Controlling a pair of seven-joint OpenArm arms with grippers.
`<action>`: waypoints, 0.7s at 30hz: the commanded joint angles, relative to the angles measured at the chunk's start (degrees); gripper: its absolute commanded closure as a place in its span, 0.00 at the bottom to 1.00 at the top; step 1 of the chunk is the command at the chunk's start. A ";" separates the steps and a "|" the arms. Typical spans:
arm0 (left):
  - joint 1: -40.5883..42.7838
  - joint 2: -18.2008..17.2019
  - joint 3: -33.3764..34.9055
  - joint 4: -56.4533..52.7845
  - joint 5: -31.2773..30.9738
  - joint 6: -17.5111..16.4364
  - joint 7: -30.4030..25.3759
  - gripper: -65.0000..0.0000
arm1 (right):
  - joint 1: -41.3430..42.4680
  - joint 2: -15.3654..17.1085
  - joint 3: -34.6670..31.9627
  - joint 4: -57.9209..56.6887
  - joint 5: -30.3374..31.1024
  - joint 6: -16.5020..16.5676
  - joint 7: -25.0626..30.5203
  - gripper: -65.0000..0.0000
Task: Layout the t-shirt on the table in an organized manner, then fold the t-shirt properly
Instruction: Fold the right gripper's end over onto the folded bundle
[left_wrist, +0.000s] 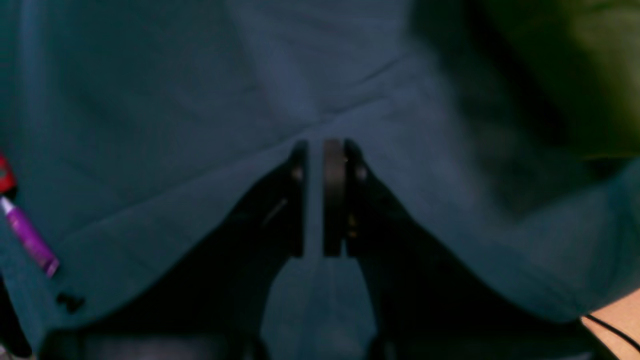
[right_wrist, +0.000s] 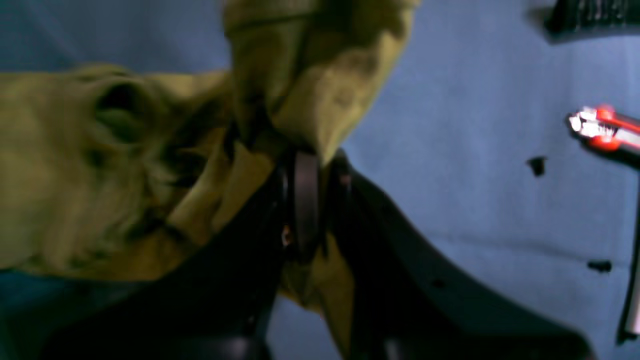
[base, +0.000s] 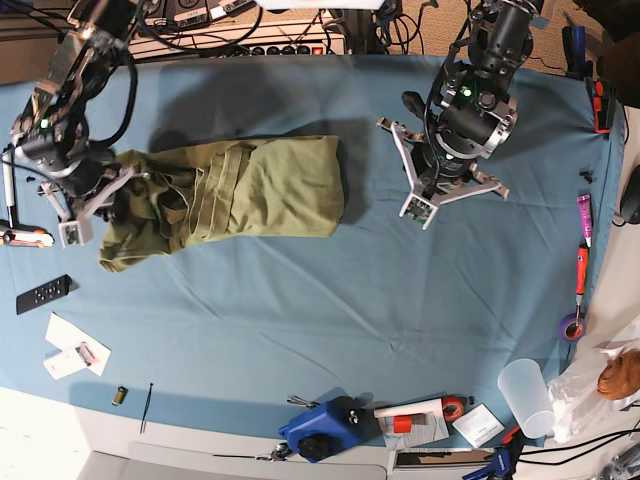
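**A:** Here's the t-shirt (base: 235, 190), olive green, bunched in a rumpled heap on the left half of the table (base: 330, 320), with its smoother end pointing toward the middle. The right gripper (right_wrist: 305, 165) is on the heap's left end, jaws pinched onto a fold of green cloth.

**B:** And the left gripper (left_wrist: 320, 200)?

**A:** Well apart from the shirt, over bare blue cloth right of centre. Its jaws are drawn nearly together with only a thin slit between them, and nothing is in them.

**B:** How will that fabric behave?

**A:** My read is soft, light and floppy. It will sag and drag wherever it isn't supported, and a single pinch may gather extra layers. For spreading, I'd want a hold at a hem corner or a shoulder seam, one arm at each end.

**B:** Can you find those corners?

**A:** Not really. The sleeves and collar are buried in the crumple, and the right wrist view is blurred, so I can't tell which part of the shirt is pinched or how many layers. The left wrist view is dark and catches only a green sliver at its top right corner.
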 joint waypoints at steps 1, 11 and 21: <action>-0.52 -0.17 -0.11 1.01 1.60 1.33 -0.24 0.93 | -0.48 -0.02 0.24 2.60 0.81 0.00 1.25 1.00; 1.22 -2.03 -16.33 0.98 -0.13 2.69 -1.36 0.93 | -7.19 -4.68 0.22 16.02 12.13 5.40 1.25 1.00; 1.36 -4.09 -28.50 0.98 -13.33 -0.76 -2.60 0.93 | -7.26 -4.70 -14.38 18.16 12.07 7.20 1.97 1.00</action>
